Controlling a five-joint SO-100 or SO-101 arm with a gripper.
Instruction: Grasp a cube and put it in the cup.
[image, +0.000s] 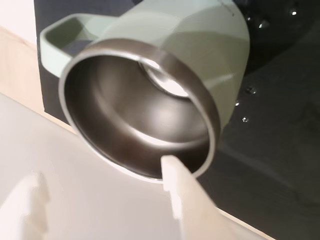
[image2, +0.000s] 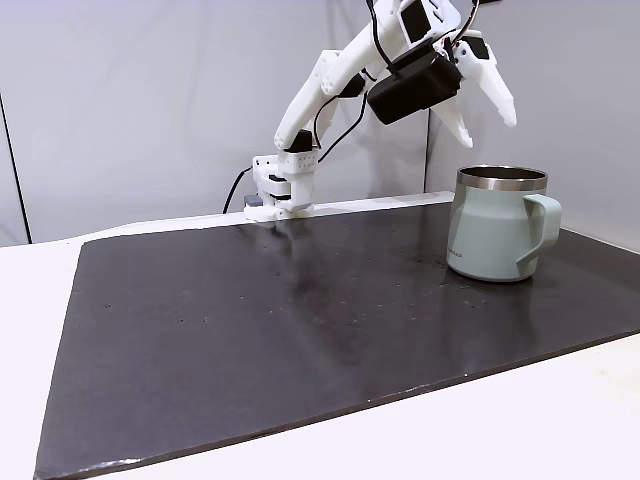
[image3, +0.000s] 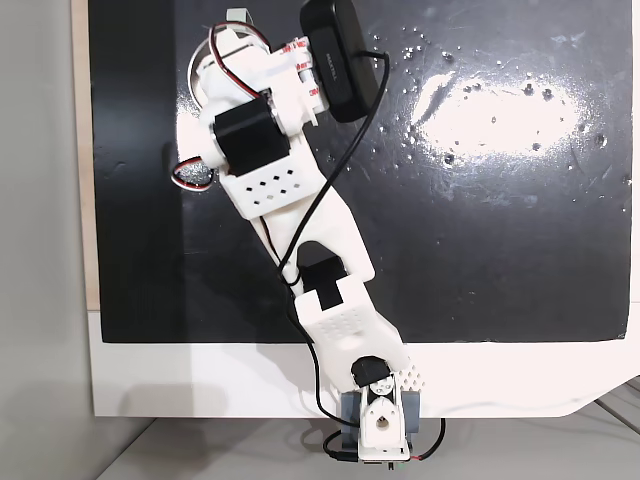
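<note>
The cup (image2: 495, 235) is a pale sage-green mug with a bare steel rim. It stands upright at the right of the black mat, handle toward the right in a fixed view. In the wrist view the cup (image: 200, 45) is seen from above, and its steel inside shows no cube. The cube is out of view. My gripper (image2: 490, 132) hangs open just above the cup's rim, nothing between its white fingers (image: 177, 187). In the wrist view the gripper (image: 100, 167) sits at the near edge of the rim.
The black mat (image2: 300, 330) covers most of a white table (image2: 560, 420). The arm's base (image2: 275, 190) stands at the mat's far edge. Seen from above in a fixed view, the arm (image3: 300, 230) reaches across the mat's left part.
</note>
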